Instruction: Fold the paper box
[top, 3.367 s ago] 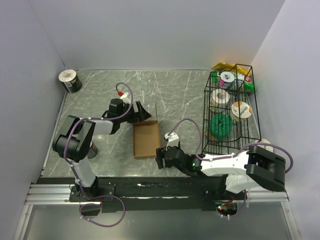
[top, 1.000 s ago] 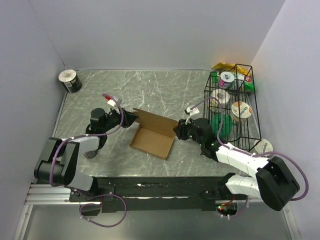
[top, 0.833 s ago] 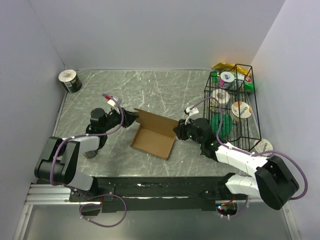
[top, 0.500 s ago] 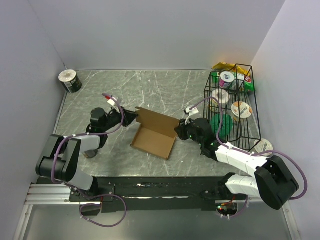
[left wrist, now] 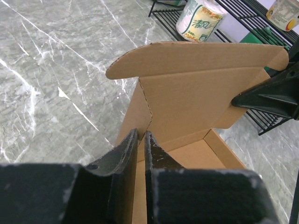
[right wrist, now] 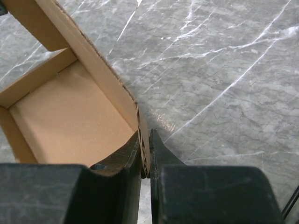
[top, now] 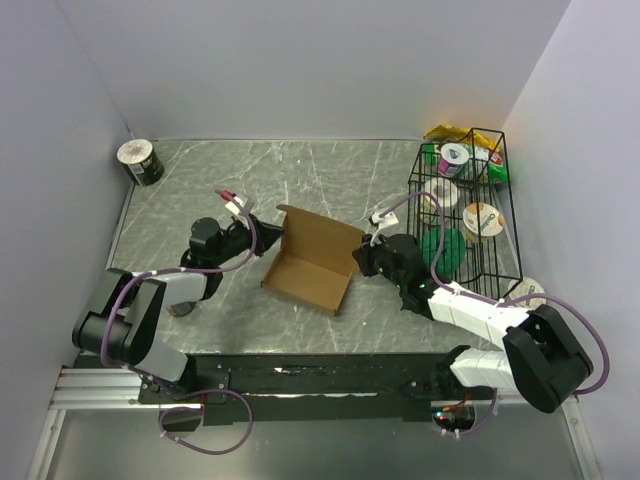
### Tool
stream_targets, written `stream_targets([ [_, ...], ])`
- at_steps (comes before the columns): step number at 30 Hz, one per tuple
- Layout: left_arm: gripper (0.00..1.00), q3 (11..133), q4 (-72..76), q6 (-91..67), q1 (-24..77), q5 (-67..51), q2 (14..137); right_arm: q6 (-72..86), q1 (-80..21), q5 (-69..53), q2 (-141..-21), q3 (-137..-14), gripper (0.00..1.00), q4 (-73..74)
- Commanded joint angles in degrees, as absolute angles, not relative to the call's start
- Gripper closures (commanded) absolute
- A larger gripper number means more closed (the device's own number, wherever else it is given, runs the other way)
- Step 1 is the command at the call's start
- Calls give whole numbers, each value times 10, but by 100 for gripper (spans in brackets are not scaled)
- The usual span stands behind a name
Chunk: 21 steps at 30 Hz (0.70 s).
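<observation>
The paper box (top: 305,272), mid-frame, has walls up, lid not yet closed; left gripper (left wrist: 141,136) and right gripper (right wrist: 145,140) each pinch one side of the raised lid.

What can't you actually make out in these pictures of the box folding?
Top view: labels on the tubs in the wire basket, too small.
Top view: a round object beside the basket, half hidden by the right arm.
Left wrist view: the near wall of the paper box, hidden behind the fingers.
Right wrist view: the box's raised flap, cut off at the top edge.
</observation>
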<state>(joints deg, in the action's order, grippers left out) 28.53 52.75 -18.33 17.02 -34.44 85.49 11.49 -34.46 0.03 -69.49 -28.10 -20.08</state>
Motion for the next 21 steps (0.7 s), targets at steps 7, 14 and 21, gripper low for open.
stream_targets([
  [7,84,291,509,-170,199,-323,840,115,-346,-14,-694,-290,89,-226],
  [14,32,250,493,-181,164,-277,785,44,-335,-96,-682,-294,94,-190],
  [21,3,199,584,-245,108,-314,789,-17,-319,-192,-685,-315,100,-141],
])
